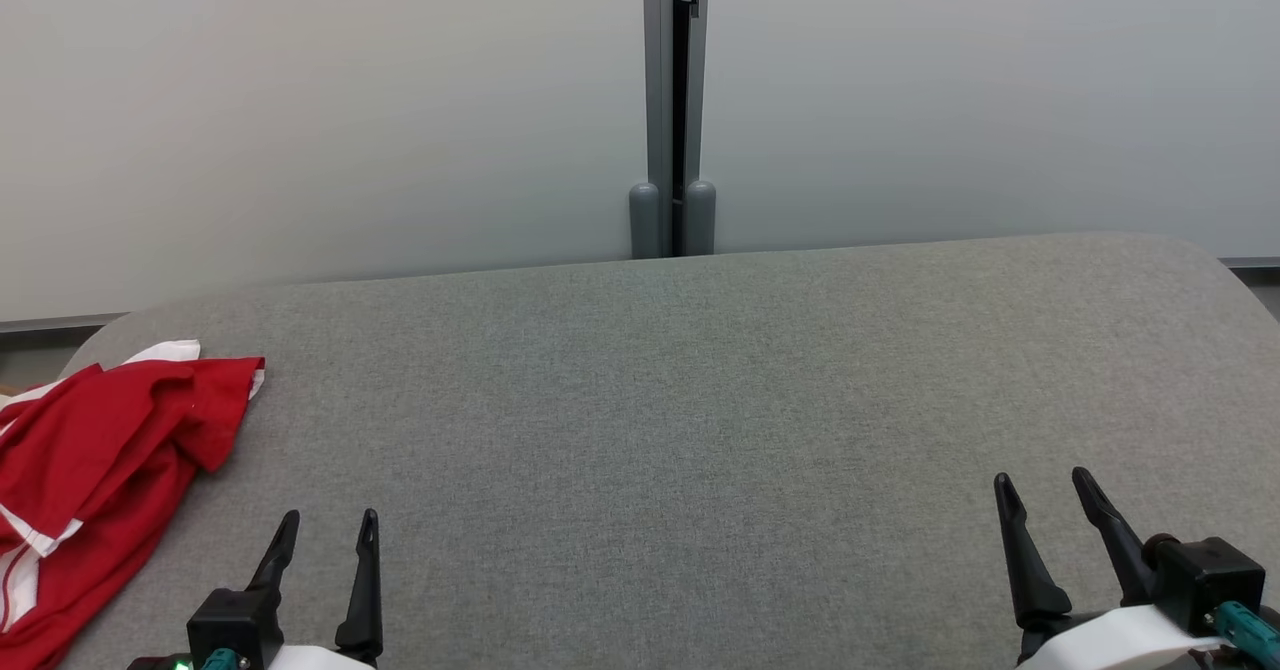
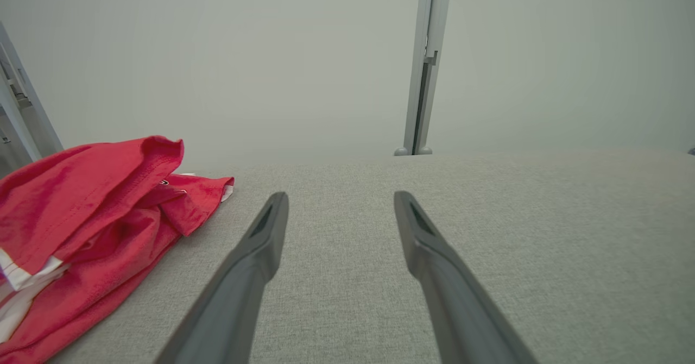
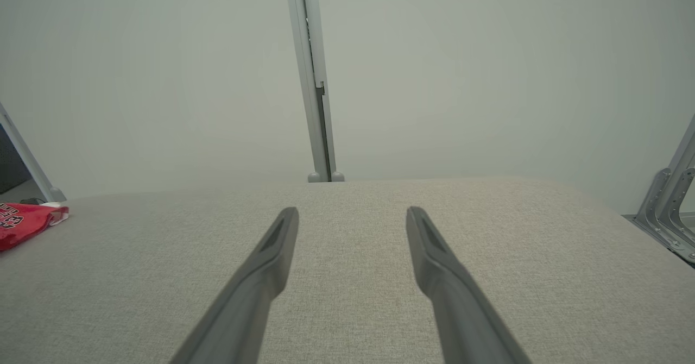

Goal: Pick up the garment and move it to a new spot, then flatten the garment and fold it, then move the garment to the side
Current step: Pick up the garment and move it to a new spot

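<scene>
A crumpled red garment [image 1: 95,470] with white trim lies bunched at the left edge of the grey fabric table [image 1: 700,430], partly cut off by the frame. My left gripper [image 1: 330,530] stands open at the lower left, just right of the garment and apart from it. In the left wrist view the garment [image 2: 92,217] sits left of my open left gripper [image 2: 341,198]. My right gripper [image 1: 1045,485] is open at the lower right, far from the garment. Far left in the right wrist view is a corner of the garment [image 3: 24,221], well away from the open right gripper [image 3: 353,214].
A pale wall with a grey vertical post [image 1: 675,110] stands behind the table's far edge. Grey metal frame parts [image 3: 670,201] stand off the table's right side, and another strut [image 2: 16,103] off the left.
</scene>
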{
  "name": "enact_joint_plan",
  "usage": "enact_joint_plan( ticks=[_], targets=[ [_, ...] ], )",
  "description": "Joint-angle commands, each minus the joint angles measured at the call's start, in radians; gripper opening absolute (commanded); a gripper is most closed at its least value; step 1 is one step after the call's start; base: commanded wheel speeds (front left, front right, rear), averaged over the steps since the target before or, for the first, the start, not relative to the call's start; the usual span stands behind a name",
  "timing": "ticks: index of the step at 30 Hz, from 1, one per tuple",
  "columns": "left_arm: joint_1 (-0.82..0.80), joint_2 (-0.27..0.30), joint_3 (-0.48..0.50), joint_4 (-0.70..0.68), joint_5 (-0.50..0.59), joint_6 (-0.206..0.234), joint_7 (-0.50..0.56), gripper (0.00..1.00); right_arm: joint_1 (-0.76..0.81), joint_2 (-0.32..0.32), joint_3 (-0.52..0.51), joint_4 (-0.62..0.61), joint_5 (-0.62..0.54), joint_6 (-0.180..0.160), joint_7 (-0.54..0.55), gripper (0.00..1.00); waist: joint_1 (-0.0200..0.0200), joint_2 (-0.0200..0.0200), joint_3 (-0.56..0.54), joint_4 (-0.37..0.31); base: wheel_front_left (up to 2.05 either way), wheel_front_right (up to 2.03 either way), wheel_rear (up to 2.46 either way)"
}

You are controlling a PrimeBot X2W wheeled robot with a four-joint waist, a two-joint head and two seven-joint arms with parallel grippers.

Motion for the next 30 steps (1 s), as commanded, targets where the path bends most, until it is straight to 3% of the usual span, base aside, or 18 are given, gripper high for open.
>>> enact_joint_plan(
  ticks=[1,15,30],
  targets=[
    [-0.012,0.004,0.001,0.003,-0.01,0.004,0.001,1.0,0.005,-0.004,0.0,0.001,0.007,0.0,-0.005,1.0,0.0,0.0,0.0,0.0,0.0,0.0,0.0],
    [-0.033,0.014,-0.011,0.004,-0.023,0.009,0.011,1.0,0.0,-0.014,-0.007,-0.006,0.0,0.0,-0.01,1.0,0.0,0.0,0.005,0.038,0.0,0.0,0.0],
    [-0.06,0.049,0.02,-0.013,-0.047,0.026,0.012,1.0,-0.024,-0.003,0.026,-0.045,-0.002,0.0,-0.008,1.0,0.0,0.0,0.023,0.269,0.0,0.0,0.0]
  ],
)
